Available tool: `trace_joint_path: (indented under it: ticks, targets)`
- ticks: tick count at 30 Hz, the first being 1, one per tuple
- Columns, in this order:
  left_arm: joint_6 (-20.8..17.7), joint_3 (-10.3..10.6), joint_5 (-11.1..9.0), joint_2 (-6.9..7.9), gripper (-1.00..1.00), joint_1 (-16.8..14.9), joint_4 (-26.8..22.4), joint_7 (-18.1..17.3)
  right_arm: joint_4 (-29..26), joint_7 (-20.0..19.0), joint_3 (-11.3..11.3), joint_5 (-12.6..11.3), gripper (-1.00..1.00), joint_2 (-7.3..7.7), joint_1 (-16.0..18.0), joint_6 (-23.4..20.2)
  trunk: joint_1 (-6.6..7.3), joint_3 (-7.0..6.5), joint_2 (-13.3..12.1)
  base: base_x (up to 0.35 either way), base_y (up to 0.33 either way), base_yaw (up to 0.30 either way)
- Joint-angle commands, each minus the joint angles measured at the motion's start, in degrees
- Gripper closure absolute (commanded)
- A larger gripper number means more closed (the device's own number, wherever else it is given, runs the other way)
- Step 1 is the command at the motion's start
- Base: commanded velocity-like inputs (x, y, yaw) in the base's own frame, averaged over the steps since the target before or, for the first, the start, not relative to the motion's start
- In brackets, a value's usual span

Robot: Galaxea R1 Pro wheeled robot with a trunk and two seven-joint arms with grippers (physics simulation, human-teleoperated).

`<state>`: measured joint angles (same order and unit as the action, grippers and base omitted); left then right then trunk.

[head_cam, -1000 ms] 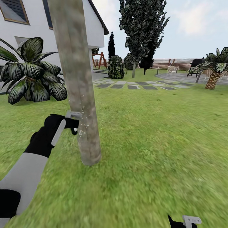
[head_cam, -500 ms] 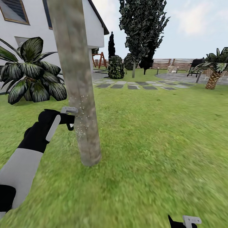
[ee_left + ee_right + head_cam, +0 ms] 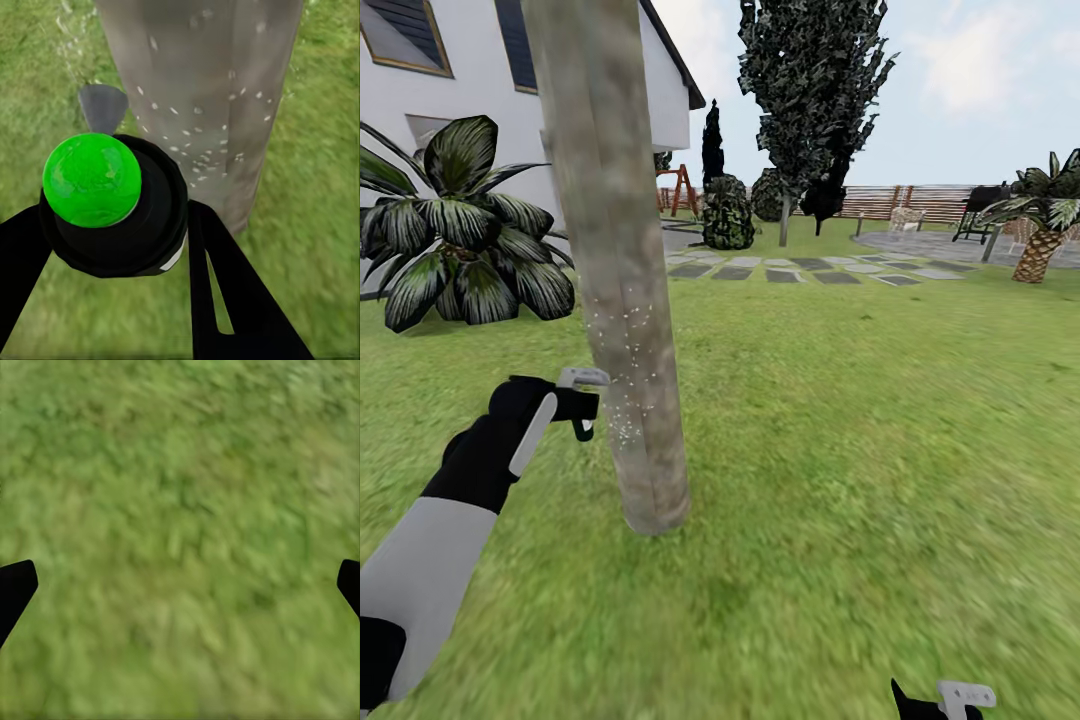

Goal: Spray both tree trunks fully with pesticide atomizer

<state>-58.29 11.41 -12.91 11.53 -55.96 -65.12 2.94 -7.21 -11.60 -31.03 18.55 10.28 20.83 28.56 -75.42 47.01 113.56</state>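
A: Item one, far left: broad-leaved dark green striped shrub (image 3: 460, 220) against the white-walled house (image 3: 470, 90). Background only.

B: Item two?

A: Left gripper (image 3: 582, 405), black arm with a grey-white finger, clamped around the pesticide atomizer (image 3: 112, 202), a dark round-bodied sprayer with a bright green cap in the wrist view. It sits just beside the near trunk, apart from the bark.

B: Item three, the trunk?

A: Thick mottled grey-brown tree trunk (image 3: 615, 260), upright in the green lawn (image 3: 840, 420). A scatter of tiny white pesticide specks (image 3: 625, 340) marks only its middle band facing the nozzle; bark above, below and round the back looks bare.

B: Further right?

A: Second tall dark-foliaged tree (image 3: 810, 90), well apart, by the brown slat fence (image 3: 900, 200). Right gripper (image 3: 950, 697) low over grass, fingers spread wide, holding nothing.

B: Risks?

A: Likely patchy cover if the nozzle holds one height and side. The arm may graze the trunk, being so close. The far tree looks unsprayed.
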Motion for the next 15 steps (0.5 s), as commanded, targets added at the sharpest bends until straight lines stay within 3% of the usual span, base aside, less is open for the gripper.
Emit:
trace_joint_path:
  ticks: [1, 6, 9, 15]
  targets:
    - [0.01, 0.01, 0.08, -0.01, 1.00, 0.08, 0.00, -0.02, 0.00, 0.00, 0.00, 0.00, -1.00, 0.00, 0.00, 0.00, 0.00, 0.00, 0.00, 0.000, 0.001, 0.000]
    - [0.09, -0.08, 0.12, -0.05, 1.00, 0.55, -0.02, -0.02, 0.00, 0.00, 0.00, 0.00, -1.00, 0.00, 0.00, 0.00, 0.00, 0.00, 0.00, 0.000, -0.016, 0.000]
    - [0.40, -0.33, 0.21, -0.15, 1.00, 3.13, -0.09, 0.13, 0.00, 0.00, 0.00, 0.00, -1.00, 0.00, 0.00, 0.00, 0.00, 0.00, 0.00, 0.000, -0.231, 0.000]
    - [0.41, -0.77, 0.28, -0.11, 1.00, 4.14, 0.12, 0.43, 0.00, 0.00, 0.00, 0.00, -1.00, 0.00, 0.00, 0.00, 0.00, 0.00, 0.00, 0.000, -0.267, 0.000]
